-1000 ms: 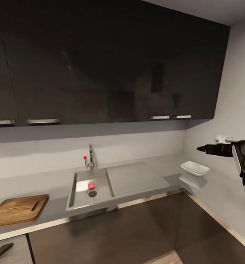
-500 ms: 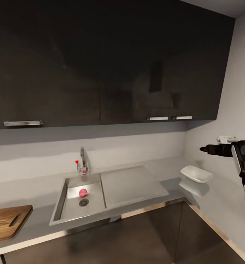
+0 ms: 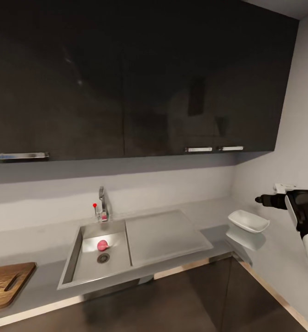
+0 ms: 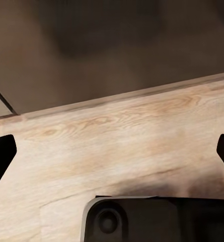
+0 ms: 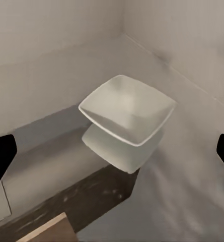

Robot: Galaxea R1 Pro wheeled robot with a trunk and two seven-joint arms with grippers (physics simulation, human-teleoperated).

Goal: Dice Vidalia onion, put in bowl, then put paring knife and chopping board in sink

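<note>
While the small pink onion (image 3: 102,245) sits in the matt grey sink (image 3: 80,269), the white square bowl (image 3: 248,221) holds nothing; both grippers' fingers are spread wide.

Glossy black is seen on the upper cabinets (image 3: 140,78), with silver handles (image 3: 23,156). The backsplash (image 3: 172,184) is rendered pale grey. A matt grey finish is shown on the sink (image 3: 140,237), and a red dot on its chrome tap (image 3: 101,207). The onion (image 3: 102,245) is coloured pinkish red. Brown wood with visible grain is shown on the chopping board (image 3: 4,283). The bowl (image 3: 248,221) is glossy white. The tabletop (image 3: 34,240) is reflective grey, edged in pale metal. The right hand (image 3: 264,200) is black. The floor (image 4: 122,146) is seen as light wood with a streaked grain.
</note>
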